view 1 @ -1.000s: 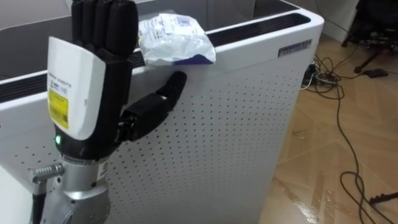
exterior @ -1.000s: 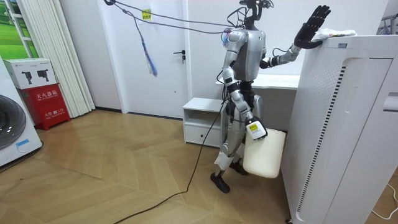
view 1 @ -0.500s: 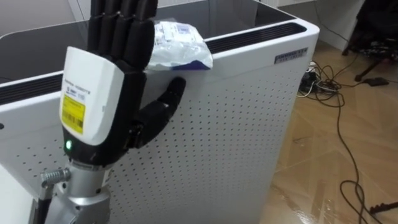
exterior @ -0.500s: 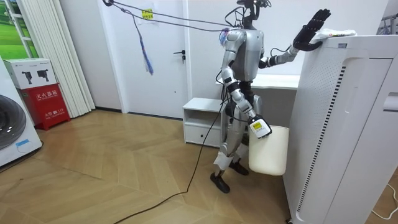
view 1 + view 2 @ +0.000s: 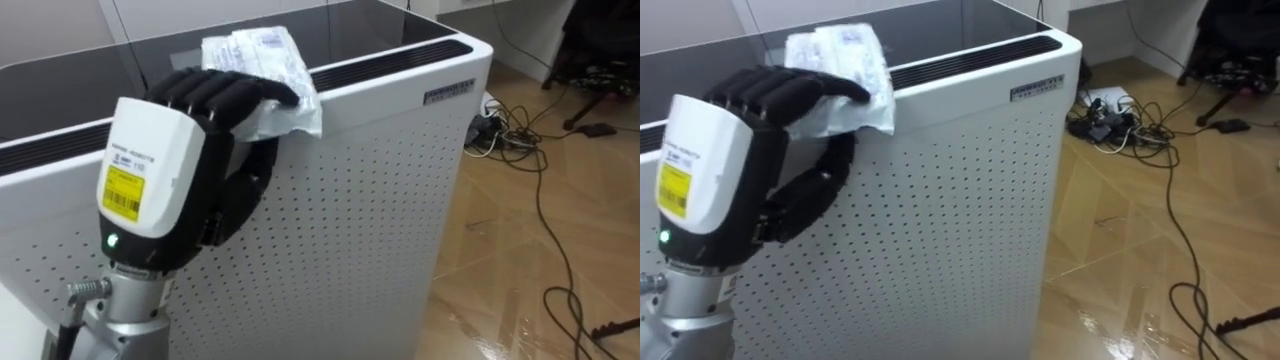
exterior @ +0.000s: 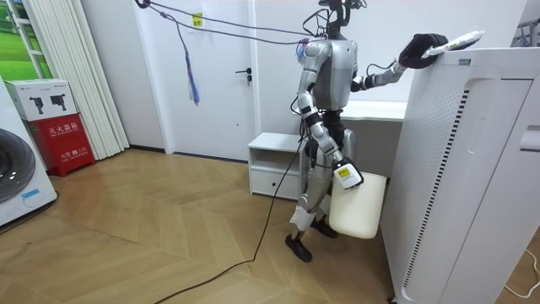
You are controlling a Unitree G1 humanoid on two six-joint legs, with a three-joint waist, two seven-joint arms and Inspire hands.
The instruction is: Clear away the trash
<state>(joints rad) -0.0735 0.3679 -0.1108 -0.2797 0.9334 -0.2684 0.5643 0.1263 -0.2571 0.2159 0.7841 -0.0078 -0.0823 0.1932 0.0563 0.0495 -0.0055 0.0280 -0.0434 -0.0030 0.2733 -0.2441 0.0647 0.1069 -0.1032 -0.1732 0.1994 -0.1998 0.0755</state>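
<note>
While left hand [image 5: 212, 102] clenches wrapper [image 5: 266, 55] atop appliance [image 5: 370, 200], room view shows right hand [image 6: 344, 175] at bin [image 6: 359, 213], grip unclear

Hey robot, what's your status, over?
Left hand up, fingers curled over wrapper at top edge of white cabinet. Right hand low, at white bin. Nothing blocking the wrapper.

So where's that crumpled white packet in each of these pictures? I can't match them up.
Left eye view: the white packet is upper left of centre, on the top edge of the white perforated cabinet, under the curled fingers of the left hand.
Right eye view: white packet at upper left, on the same edge.
Room view: white packet at top right, atop the cabinet.
Shared landmark: the white perforated cabinet.
</note>
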